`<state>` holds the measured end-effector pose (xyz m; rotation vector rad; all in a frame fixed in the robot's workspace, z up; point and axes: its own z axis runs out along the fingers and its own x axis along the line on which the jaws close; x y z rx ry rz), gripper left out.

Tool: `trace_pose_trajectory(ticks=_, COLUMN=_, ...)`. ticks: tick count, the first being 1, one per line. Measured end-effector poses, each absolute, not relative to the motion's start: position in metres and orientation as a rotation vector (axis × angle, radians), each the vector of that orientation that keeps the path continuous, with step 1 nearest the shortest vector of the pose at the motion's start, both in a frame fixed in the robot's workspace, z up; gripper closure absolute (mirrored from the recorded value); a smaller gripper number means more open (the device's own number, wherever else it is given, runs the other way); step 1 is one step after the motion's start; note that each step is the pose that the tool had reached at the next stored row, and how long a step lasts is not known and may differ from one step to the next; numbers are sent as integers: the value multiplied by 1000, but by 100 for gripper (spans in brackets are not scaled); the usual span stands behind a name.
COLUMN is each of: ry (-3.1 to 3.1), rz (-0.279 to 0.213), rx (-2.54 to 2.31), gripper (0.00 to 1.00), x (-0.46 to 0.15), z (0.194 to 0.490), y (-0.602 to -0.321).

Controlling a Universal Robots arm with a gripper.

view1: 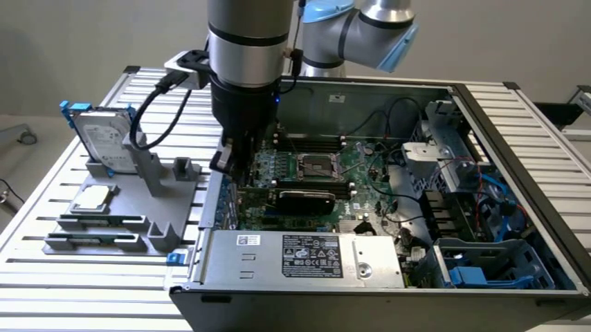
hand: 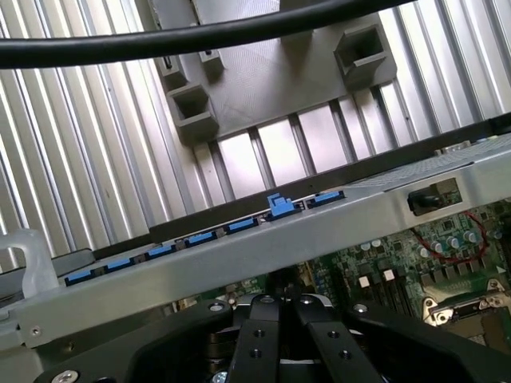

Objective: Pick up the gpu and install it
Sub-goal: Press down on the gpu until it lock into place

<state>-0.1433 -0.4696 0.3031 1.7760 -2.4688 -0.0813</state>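
Black gripper (view1: 231, 169) fingers (hand: 259, 339) are pressed together with nothing between them, low inside the open computer case (view1: 517, 124) at centre frame, poised over the motherboard (view1: 323, 166). Just right and below lies the gpu (view1: 305, 200), apparently seated flat, glossy black shroud upward. Far left, a grey fixture (view1: 111, 207) keeps the hard drive (view1: 104, 142) upright.

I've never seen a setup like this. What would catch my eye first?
The open computer case with its green motherboard dominates the ribbed table. The robot arm reaches down into it near the glossy black gpu. On the exterior view's left, a grey rack holds a silver hard drive.
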Motion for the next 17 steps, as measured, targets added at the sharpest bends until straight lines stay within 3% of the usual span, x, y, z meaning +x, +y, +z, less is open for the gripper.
trace_pose_trajectory(ticks=17, ry=-2480, rz=-82, rx=1761, gripper=89, x=-143, z=300, y=-468)
